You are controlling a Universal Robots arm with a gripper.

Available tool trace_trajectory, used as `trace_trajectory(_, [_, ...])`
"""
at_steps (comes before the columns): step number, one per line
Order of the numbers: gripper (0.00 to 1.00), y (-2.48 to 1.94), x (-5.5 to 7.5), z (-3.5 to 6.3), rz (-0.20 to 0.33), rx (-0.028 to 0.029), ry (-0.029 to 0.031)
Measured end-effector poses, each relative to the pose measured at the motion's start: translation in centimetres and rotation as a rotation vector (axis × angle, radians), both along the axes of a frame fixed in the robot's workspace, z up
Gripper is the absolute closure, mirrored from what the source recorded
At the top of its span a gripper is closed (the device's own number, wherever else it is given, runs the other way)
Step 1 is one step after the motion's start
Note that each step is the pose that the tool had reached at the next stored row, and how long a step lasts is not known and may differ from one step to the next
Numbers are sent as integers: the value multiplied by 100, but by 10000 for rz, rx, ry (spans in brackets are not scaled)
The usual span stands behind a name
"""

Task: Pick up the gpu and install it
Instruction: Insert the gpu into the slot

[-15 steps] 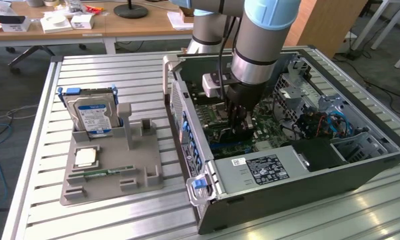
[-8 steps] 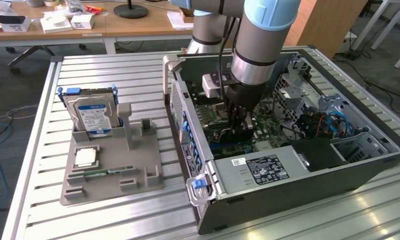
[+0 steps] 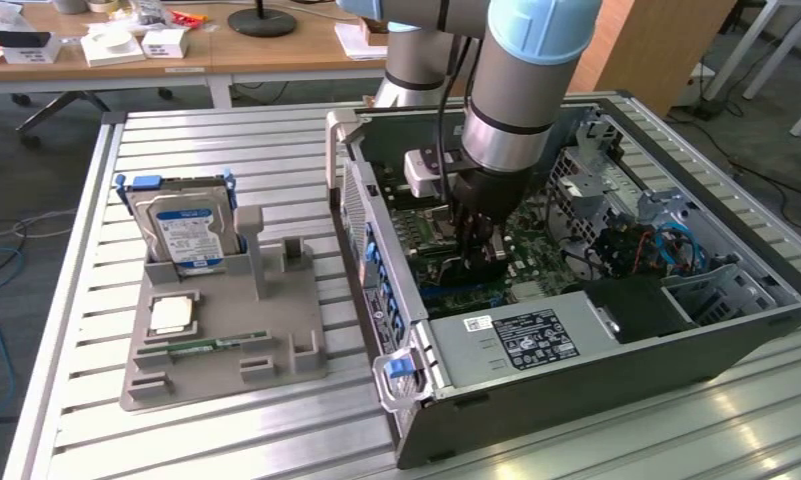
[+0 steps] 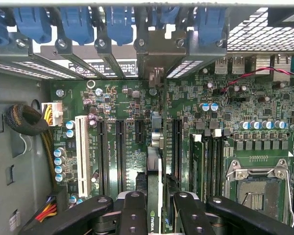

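The gpu (image 4: 155, 147) shows edge-on as a thin blade with a green logo near my fingers. It stands over the motherboard (image 4: 122, 107) between the black expansion slots, its far end reaching the rear bracket openings (image 4: 154, 73). My gripper (image 4: 155, 220) is shut on it, one black finger (image 4: 132, 210) on each side. In the exterior view the gripper (image 3: 482, 262) is down inside the open computer case (image 3: 373, 250), low over the board, and the card is mostly hidden between the fingers.
A grey holder (image 3: 220, 330) at the exterior view's left carries an upright hard drive (image 3: 180, 225), a RAM stick (image 3: 213, 347) and a small white square part (image 3: 173, 315). Inside the case are the power supply (image 3: 534, 340), blue cables (image 3: 667, 245), an open CPU socket (image 4: 257, 188) and blue slot clips (image 4: 120, 22).
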State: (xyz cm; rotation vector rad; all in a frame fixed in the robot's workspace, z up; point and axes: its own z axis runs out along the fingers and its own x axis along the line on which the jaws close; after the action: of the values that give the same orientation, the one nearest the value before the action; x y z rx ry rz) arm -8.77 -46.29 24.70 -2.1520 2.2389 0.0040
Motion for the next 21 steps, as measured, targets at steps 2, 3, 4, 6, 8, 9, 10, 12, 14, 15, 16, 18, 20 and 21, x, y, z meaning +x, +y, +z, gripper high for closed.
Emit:
trace_trajectory(2, [75,0,0,0,1,0,0])
trace_trajectory(3, [75,0,0,0,0,0,0])
trace_trajectory(4, [75,0,0,0,0,0,0])
trace_trajectory(6, [75,0,0,0,0,0,0])
trace_trajectory(8, [75,0,0,0,0,0,0])
trace_trajectory(9, [75,0,0,0,0,0,0])
trace_trajectory(10, [75,0,0,0,0,0,0])
trace_trajectory(12, [75,0,0,0,0,0,0])
trace_trajectory(14, [75,0,0,0,0,0,0])
trace_trajectory(15, [75,0,0,0,0,0,0])
trace_trajectory(16, [75,0,0,0,0,0,0])
trace_trajectory(18, [75,0,0,1,1,3,-1])
trace_trajectory(20, [75,0,0,2,0,2,-1])
trace_trajectory(21, [75,0,0,3,0,2,-1])
